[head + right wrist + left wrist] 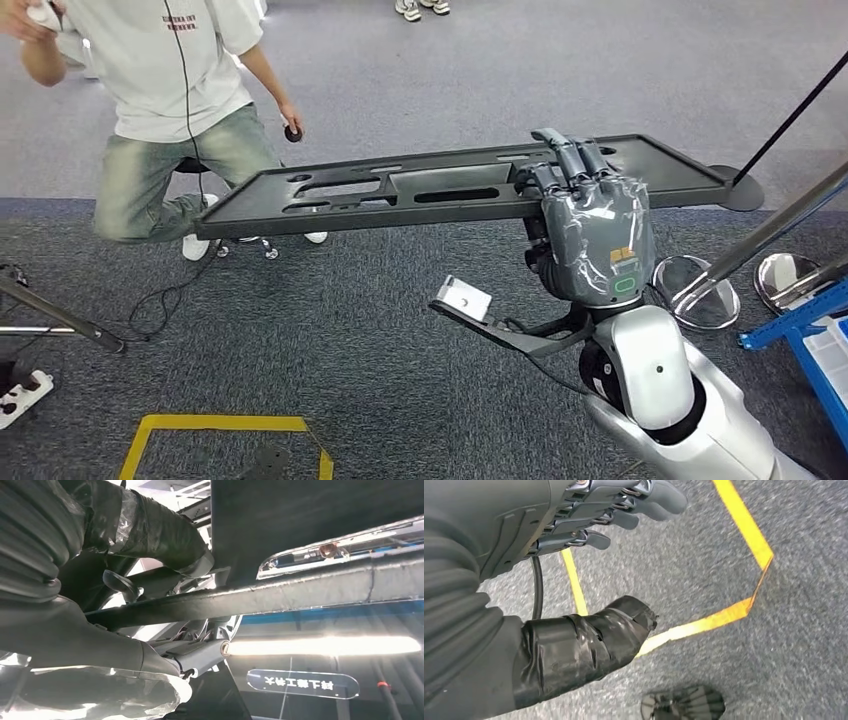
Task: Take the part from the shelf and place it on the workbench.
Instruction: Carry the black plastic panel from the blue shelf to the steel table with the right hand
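Nearest, the left hand hangs over grey carpet, fingers apart, holding nothing. Further out, the right hand grips the long black part in midair, its fingers over the top. Beyond, a person sits on a stool, cut off above.

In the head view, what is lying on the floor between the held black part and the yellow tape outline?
In the head view, a black cable lies on the grey carpet between the black part, held by the right hand, and the yellow tape outline.

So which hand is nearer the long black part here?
Right. The right hand grips the long black part at its near edge, fingers over the top. The left hand hangs open above the carpet with yellow tape, away from it.
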Robot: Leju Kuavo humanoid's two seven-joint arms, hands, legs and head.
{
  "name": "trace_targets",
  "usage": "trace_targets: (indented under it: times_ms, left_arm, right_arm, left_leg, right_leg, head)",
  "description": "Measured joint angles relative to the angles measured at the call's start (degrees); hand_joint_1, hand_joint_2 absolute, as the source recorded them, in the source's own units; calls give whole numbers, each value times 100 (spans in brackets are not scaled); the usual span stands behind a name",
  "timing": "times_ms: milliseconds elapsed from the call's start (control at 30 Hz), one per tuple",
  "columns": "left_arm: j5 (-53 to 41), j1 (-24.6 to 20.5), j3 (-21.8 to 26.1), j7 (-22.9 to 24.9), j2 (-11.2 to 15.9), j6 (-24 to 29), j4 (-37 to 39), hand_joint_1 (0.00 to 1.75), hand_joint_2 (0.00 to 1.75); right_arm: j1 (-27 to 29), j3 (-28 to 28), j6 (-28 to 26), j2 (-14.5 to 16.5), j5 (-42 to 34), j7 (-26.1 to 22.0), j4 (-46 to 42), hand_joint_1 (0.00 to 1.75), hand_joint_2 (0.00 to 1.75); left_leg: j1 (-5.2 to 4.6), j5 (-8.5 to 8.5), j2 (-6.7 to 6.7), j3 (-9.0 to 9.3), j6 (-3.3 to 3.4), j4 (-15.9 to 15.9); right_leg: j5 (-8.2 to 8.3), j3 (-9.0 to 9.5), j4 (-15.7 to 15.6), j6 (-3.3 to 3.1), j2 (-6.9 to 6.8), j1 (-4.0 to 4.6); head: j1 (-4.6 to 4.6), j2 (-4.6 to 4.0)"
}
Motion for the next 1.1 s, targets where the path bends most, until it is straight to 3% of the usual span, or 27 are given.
trace_targets:
  times_ms: [33,100,167,200,233,333,400,467,533,600,667,700,733,767,833,867,933,1000,1033,1100]
  left_arm:
    - [-8,-1,0,1,2,0,-2,0,175]
    - [-17,-23,-1,-1,-3,-2,-5,0,175]
    - [-17,-37,-1,-1,-3,-5,-5,0,175]
    - [-17,-32,-1,-1,-2,-8,-5,0,175]
    - [-17,-28,-1,-1,0,-11,-5,0,175]
    - [-22,-40,0,-1,5,-16,-5,0,175]
    - [-27,-57,0,-2,6,-17,-5,0,175]
    - [-28,-54,-1,-2,8,-18,-5,0,175]
    - [-28,-38,-1,-2,14,-18,-5,0,175]
    - [-26,-32,0,-2,18,-19,-5,0,175]
    - [-21,-38,1,-2,22,-20,-5,0,175]
    - [-19,-38,2,-2,25,-21,-5,0,175]
    - [-16,-36,2,-3,27,-22,-5,0,175]
    - [-14,-34,2,-4,28,-23,-5,0,175]
    - [-11,-31,3,-10,26,-25,-5,0,175]
    - [-11,-33,4,-14,26,-25,-5,0,175]
    - [-10,-30,7,-19,27,-23,-5,0,175]
    - [-10,-15,11,-20,49,-18,-5,0,175]
    - [-10,-5,14,-20,60,-15,-6,0,175]
    - [-11,5,17,-20,79,-12,-8,0,175]
  right_arm:
    - [4,-13,-4,-3,-1,1,-2,175,175]
    - [15,-36,-14,-4,-2,2,-7,175,175]
    - [29,-57,-19,-5,-3,-2,-11,175,175]
    - [36,-68,-19,-5,-4,-4,-11,175,175]
    - [42,-79,-19,-5,-4,-7,-11,175,175]
    - [43,-109,-21,-9,-4,-7,-24,175,175]
    - [40,-122,-22,-18,-4,-7,-44,175,175]
    - [39,-136,-23,-25,-4,-7,-60,175,175]
    - [41,-164,-24,-40,-6,-7,-71,175,175]
    - [42,-209,-33,-70,-13,-7,-93,175,175]
    - [54,-244,-43,-101,-30,-2,-110,175,175]
    - [70,-252,-45,-118,-46,1,-111,175,175]
    - [89,-257,-45,-135,-64,5,-113,175,175]
    - [106,-261,-45,-153,-80,7,-118,175,175]
    - [126,-285,-46,-181,-96,9,-147,175,175]
    - [129,-305,-48,-194,-101,10,-172,175,175]
    - [143,-358,-52,-233,-116,17,-224,175,175]
    - [163,-405,-54,-273,-134,32,-267,175,175]
    - [173,-423,-54,-291,-144,42,-282,175,175]
    - [198,-449,-52,-316,-168,60,-316,175,175]
  left_leg:
    - [-10,-87,127,-64,-39,138]
    - [-3,-393,445,-337,-110,725]
    - [38,-626,572,-654,-161,1360]
    - [54,-606,594,-698,-178,1439]
    - [65,-507,613,-649,-186,1340]
    - [39,-77,871,-78,-127,259]
    - [-7,-23,972,88,-46,-78]
    - [-24,-15,861,80,21,-85]
    - [7,19,759,121,87,-154]
    - [41,53,660,168,140,-216]
    - [27,53,554,174,161,-216]
    - [20,49,488,175,167,-208]
    - [14,45,418,175,169,-199]
    - [12,38,347,174,168,-184]
    - [6,13,208,165,142,-132]
    - [0,-5,146,146,120,-95]
    - [10,-19,46,100,63,-51]
    - [31,-13,-27,72,-1,-47]
    - [24,-47,28,47,-33,4]
    - [16,-267,302,-135,-97,397]
  right_leg:
    - [9,23,-30,-26,-67,-20]
    - [12,50,-56,-59,-193,-25]
    - [3,52,-54,-70,-313,-22]
    - [-4,53,-50,-66,-373,-24]
    - [-14,56,-44,-58,-431,-27]
    - [-56,90,-29,-2,-601,-10]
    - [-74,111,-38,51,-693,19]
    - [-76,144,-74,111,-776,33]
    - [-148,141,-8,173,-719,20]
    - [-424,-66,460,201,-478,4]
    - [-737,-429,1179,195,-303,7]
    - [-786,-571,1422,188,-273,10]
    - [-732,-632,1482,180,-260,13]
    - [-590,-600,1347,166,-246,15]
    - [-195,-323,663,130,-110,14]
    - [-74,-181,350,116,-25,4]
    - [-21,-49,61,90,71,14]
    - [-12,-22,32,35,-28,21]
    - [-2,-2,12,1,-80,12]
    - [7,36,-25,-57,-186,-5]
  head:
    - [-30,0]
    - [-84,0]
    - [-99,0]
    - [-102,0]
    - [-103,0]
    - [-101,0]
    - [-97,0]
    - [-95,0]
    - [-82,0]
    - [-50,0]
    - [-27,0]
    - [-23,0]
    - [-23,0]
    - [-22,0]
    - [-21,0]
    - [-27,0]
    - [-34,0]
    - [-33,0]
    - [-48,0]
    - [-87,0]
